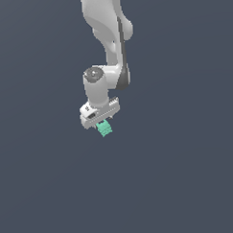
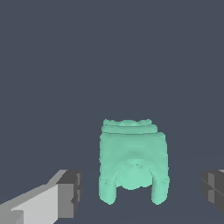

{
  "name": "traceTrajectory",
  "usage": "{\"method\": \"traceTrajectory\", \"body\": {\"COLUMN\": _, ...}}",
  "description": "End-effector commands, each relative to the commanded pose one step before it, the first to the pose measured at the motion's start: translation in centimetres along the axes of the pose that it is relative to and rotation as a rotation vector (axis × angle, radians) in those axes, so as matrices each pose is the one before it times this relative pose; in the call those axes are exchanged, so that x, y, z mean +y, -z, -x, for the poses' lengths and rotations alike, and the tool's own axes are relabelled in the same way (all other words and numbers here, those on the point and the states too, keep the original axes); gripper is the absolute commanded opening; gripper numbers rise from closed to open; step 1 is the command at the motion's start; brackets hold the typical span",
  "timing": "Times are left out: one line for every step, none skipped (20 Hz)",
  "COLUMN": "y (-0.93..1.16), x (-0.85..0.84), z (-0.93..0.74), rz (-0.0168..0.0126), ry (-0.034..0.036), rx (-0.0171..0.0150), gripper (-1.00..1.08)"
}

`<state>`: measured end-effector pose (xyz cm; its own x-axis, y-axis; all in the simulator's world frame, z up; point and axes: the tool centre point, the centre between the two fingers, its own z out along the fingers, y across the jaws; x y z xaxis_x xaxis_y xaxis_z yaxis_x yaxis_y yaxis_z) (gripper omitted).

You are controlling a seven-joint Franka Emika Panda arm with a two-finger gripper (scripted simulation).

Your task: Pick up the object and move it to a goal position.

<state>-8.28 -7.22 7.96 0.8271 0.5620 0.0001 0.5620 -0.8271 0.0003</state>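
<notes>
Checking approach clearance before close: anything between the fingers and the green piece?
Nothing visible. In the wrist view the mint-green object sits in the gap between the two fingers, with bare dark background on both sides and no contact yet. The exterior view shows only the gripper above the object; no goal marker is visible.

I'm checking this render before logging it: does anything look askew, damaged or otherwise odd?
Nothing stands out. The mint-green object looks whole and sits centred between the open claw fingers, with a gap on both sides. In the exterior view the object shows just under the claw.
</notes>
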Motion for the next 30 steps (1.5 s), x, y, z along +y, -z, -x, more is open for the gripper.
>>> {"method": "traceTrajectory", "body": {"y": -0.51, "x": -0.04, "z": 0.025, "rz": -0.00044, "ry": 0.00071, "rx": -0.00043, "gripper": 1.0}}
{"method": "traceTrajectory", "body": {"y": -0.325, "x": 0.002, "z": 0.021, "rz": 0.0, "ry": 0.0, "rx": 0.0, "gripper": 1.0}}
{"method": "traceTrajectory", "body": {"y": -0.379, "x": -0.026, "z": 0.001, "rz": 0.0, "ry": 0.00069, "rx": 0.00007, "gripper": 1.0}}
{"method": "traceTrajectory", "body": {"y": -0.437, "x": 0.002, "z": 0.029, "rz": 0.0, "ry": 0.0, "rx": 0.0, "gripper": 1.0}}
{"method": "traceTrajectory", "body": {"y": -0.488, "x": -0.024, "z": 0.007, "rz": 0.0, "ry": 0.00069, "rx": 0.00007, "gripper": 1.0}}
{"method": "traceTrajectory", "body": {"y": -0.52, "x": -0.022, "z": 0.007, "rz": 0.0, "ry": 0.00069, "rx": 0.00007, "gripper": 1.0}}
{"method": "traceTrajectory", "body": {"y": -0.473, "x": 0.008, "z": 0.025, "rz": 0.0, "ry": 0.0, "rx": 0.0, "gripper": 1.0}}
{"method": "traceTrajectory", "body": {"y": -0.409, "x": -0.017, "z": -0.007, "rz": 0.00002, "ry": 0.00069, "rx": 0.00006, "gripper": 1.0}}
{"method": "traceTrajectory", "body": {"y": -0.351, "x": 0.014, "z": 0.01, "rz": 0.0, "ry": 0.0, "rx": 0.0, "gripper": 1.0}}
{"method": "traceTrajectory", "body": {"y": -0.291, "x": 0.016, "z": 0.004, "rz": 0.0, "ry": 0.0, "rx": 0.0, "gripper": 1.0}}
{"method": "traceTrajectory", "body": {"y": -0.229, "x": -0.011, "z": -0.026, "rz": 0.00007, "ry": 0.00069, "rx": 0.00003, "gripper": 1.0}}
{"method": "traceTrajectory", "body": {"y": -0.177, "x": 0.016, "z": -0.005, "rz": 0.0, "ry": 0.0, "rx": 0.0, "gripper": 1.0}}
{"method": "traceTrajectory", "body": {"y": -0.124, "x": 0.014, "z": -0.006, "rz": 0.0, "ry": 0.0, "rx": 0.0, "gripper": 1.0}}
{"method": "traceTrajectory", "body": {"y": -0.073, "x": 0.009, "z": -0.005, "rz": 0.0, "ry": 0.0, "rx": 0.0, "gripper": 1.0}}
{"method": "traceTrajectory", "body": {"y": -0.024, "x": 0.003, "z": -0.002, "rz": 0.0, "ry": 0.0, "rx": 0.0, "gripper": 1.0}}
{"method": "traceTrajectory", "body": {"y": 0.0, "x": 0.0, "z": 0.0, "rz": 0.0, "ry": 0.0, "rx": 0.0, "gripper": -1.0}}
{"method": "traceTrajectory", "body": {"y": 0.0, "x": 0.0, "z": 0.0, "rz": 0.0, "ry": 0.0, "rx": 0.0, "gripper": -1.0}}
{"method": "traceTrajectory", "body": {"y": 0.0, "x": 0.0, "z": 0.0, "rz": 0.0, "ry": 0.0, "rx": 0.0, "gripper": -1.0}}
{"method": "traceTrajectory", "body": {"y": 0.0, "x": 0.0, "z": 0.0, "rz": 0.0, "ry": 0.0, "rx": 0.0, "gripper": -1.0}}
{"method": "traceTrajectory", "body": {"y": 0.0, "x": 0.0, "z": 0.0, "rz": 0.0, "ry": 0.0, "rx": 0.0, "gripper": -1.0}}
{"method": "traceTrajectory", "body": {"y": 0.0, "x": 0.0, "z": 0.0, "rz": 0.0, "ry": 0.0, "rx": 0.0, "gripper": -1.0}}
{"method": "traceTrajectory", "body": {"y": 0.0, "x": 0.0, "z": 0.0, "rz": 0.0, "ry": 0.0, "rx": 0.0, "gripper": -1.0}}
{"method": "traceTrajectory", "body": {"y": 0.0, "x": 0.0, "z": 0.0, "rz": 0.0, "ry": 0.0, "rx": 0.0, "gripper": -1.0}}
{"method": "traceTrajectory", "body": {"y": 0.0, "x": 0.0, "z": 0.0, "rz": 0.0, "ry": 0.0, "rx": 0.0, "gripper": -1.0}}
{"method": "traceTrajectory", "body": {"y": 0.0, "x": 0.0, "z": 0.0, "rz": 0.0, "ry": 0.0, "rx": 0.0, "gripper": -1.0}}
{"method": "traceTrajectory", "body": {"y": 0.077, "x": 0.04, "z": -0.01, "rz": 0.00092, "ry": -0.00039, "rx": 0.00066, "gripper": -1.0}}
{"method": "traceTrajectory", "body": {"y": 0.028, "x": 0.006, "z": -0.003, "rz": 0.0, "ry": 0.0, "rx": 0.0, "gripper": -1.0}}
{"method": "traceTrajectory", "body": {"y": 0.085, "x": 0.019, "z": -0.01, "rz": 0.0, "ry": 0.0, "rx": 0.0, "gripper": -1.0}}
{"method": "traceTrajectory", "body": {"y": 0.142, "x": 0.031, "z": -0.016, "rz": 0.0, "ry": 0.0, "rx": 0.0, "gripper": -1.0}}
{"method": "traceTrajectory", "body": {"y": 0.199, "x": 0.044, "z": -0.023, "rz": 0.0, "ry": 0.0, "rx": 0.0, "gripper": -1.0}}
